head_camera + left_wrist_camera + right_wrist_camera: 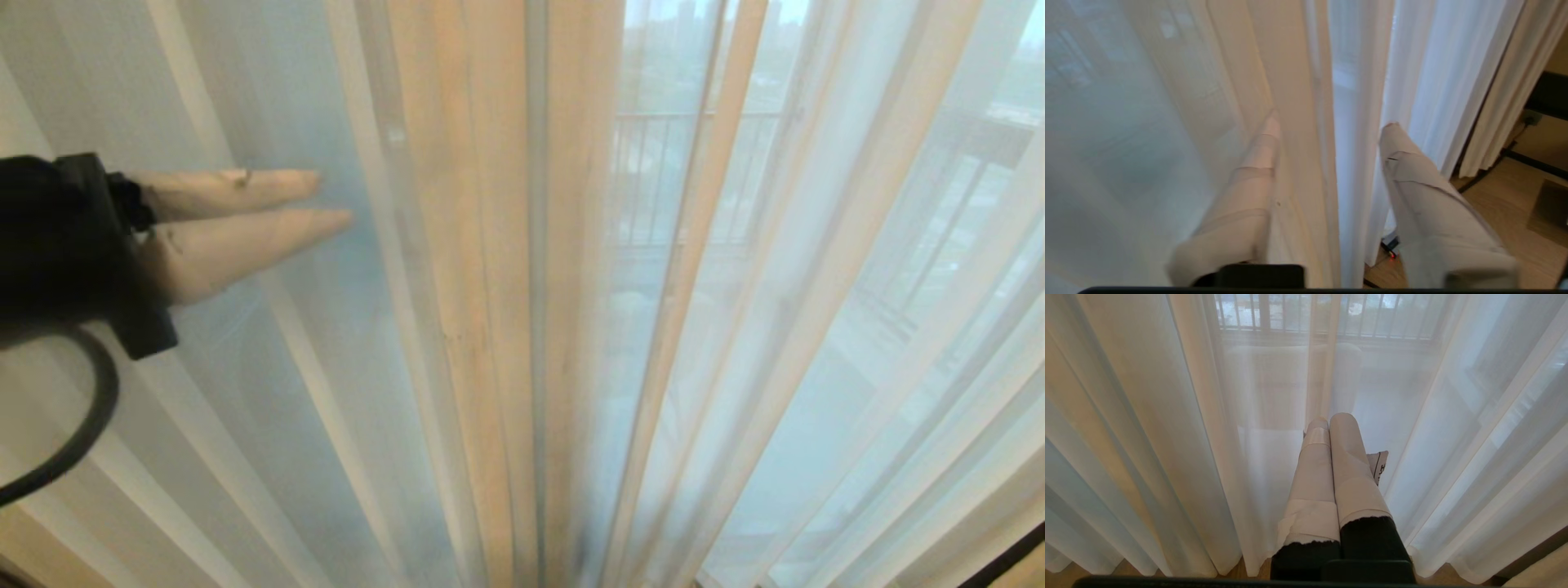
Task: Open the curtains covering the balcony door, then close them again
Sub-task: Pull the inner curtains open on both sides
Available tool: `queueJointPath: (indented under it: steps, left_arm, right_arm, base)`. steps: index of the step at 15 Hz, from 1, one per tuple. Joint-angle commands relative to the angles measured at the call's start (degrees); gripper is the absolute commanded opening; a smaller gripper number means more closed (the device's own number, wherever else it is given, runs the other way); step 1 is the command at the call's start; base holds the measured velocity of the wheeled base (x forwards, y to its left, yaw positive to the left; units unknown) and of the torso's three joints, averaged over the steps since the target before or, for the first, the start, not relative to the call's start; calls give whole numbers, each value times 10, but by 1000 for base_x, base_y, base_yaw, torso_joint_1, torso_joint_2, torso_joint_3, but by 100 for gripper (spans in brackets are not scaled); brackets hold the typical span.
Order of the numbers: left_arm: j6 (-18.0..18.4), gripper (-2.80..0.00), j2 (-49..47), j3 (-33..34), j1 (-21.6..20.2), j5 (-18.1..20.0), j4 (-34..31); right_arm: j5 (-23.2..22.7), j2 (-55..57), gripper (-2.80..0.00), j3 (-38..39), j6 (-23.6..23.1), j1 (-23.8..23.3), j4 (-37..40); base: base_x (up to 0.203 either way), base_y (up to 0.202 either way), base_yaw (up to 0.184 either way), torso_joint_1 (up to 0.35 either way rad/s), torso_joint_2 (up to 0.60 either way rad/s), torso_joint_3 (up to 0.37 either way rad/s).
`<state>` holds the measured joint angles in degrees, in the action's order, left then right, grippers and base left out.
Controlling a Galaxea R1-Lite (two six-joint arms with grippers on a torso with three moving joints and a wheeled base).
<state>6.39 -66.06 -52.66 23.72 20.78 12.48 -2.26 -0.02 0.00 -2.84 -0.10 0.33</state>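
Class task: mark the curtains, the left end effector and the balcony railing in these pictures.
curtains (490, 286): head view, on the thick cream pleat at centre.
left end effector (335, 196): head view, between the two fingertips.
railing (1306, 314): right wrist view, on bars seen through the sheer fabric.

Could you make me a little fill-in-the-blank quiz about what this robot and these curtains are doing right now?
1. The left tool has its fingers spread on either side of a fold of the ____.
2. The right tool hangs in front of the fabric with its fingers pressed ____.
3. Through the sheer curtains a balcony ____ shows outside.

Missing words: curtains; together; railing
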Motion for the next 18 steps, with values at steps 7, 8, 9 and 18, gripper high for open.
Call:
queueJointPath:
  steps: [7, 8, 9, 18]
  left_arm:
    - [22, 0, -97, -87, 0, -102, 3]
    - [27, 0, -106, -99, 0, -112, 3]
    - [29, 0, -114, -112, 0, -120, 3]
    - [29, 0, -207, -231, 0, -155, 4]
  right_arm:
    - [0, 0, -280, 0, -1, 0, 0]
    - [0, 0, -280, 0, -1, 0, 0]
    - [0, 0, -280, 0, -1, 0, 0]
    - [0, 0, -280, 0, -1, 0, 0]
  base:
    - [0, 0, 0, 0, 0, 0]
    - [0, 0, 0, 0, 0, 0]
    - [0, 0, 0, 0, 0, 0]
    - [0, 0, 0, 0, 0, 0]
